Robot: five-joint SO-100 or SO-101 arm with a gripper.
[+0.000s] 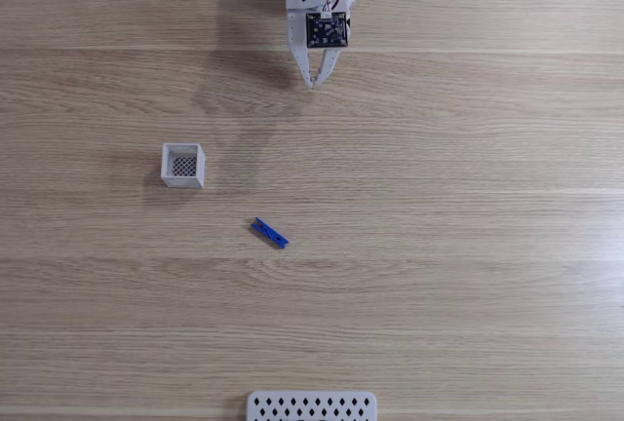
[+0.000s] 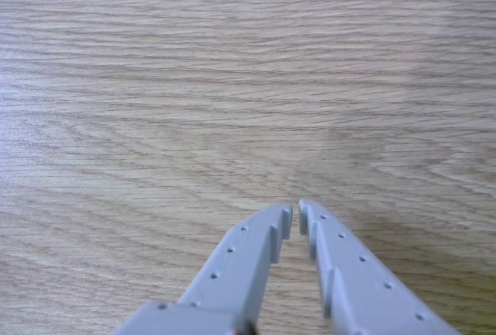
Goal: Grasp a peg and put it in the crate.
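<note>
Nearest the lens in the other view, the pincer [image 2: 296, 215] rises from the bottom edge as two pale grey plastic fingers [image 2: 240, 265], matte, each dotted with a row of small holes and stepped with little notches along the inner face. Their tips almost meet, with only a thin slit between them and nothing held, so the pincer is closed and empty. Beneath it lies the bench [image 2: 155, 79], a light wood-grain surface with long wavy streaks running across the frame.

In the fixed view the pincer [image 1: 315, 80] points down from the white arm at the top edge, above bare bench. The crate [image 1: 182, 165] stands left of centre: a small square white box, open on top, with thin walls and a dark mesh-patterned floor; nothing lies in it. The peg [image 1: 269, 233], a slim blue plastic clothespin, lies flat on the bench on a slant, below and to the right of the crate and apart from it. At the bottom edge sits a wide flat white piece [image 1: 311, 406] with rounded corners, pierced by rows of diamond-shaped holes.
</note>
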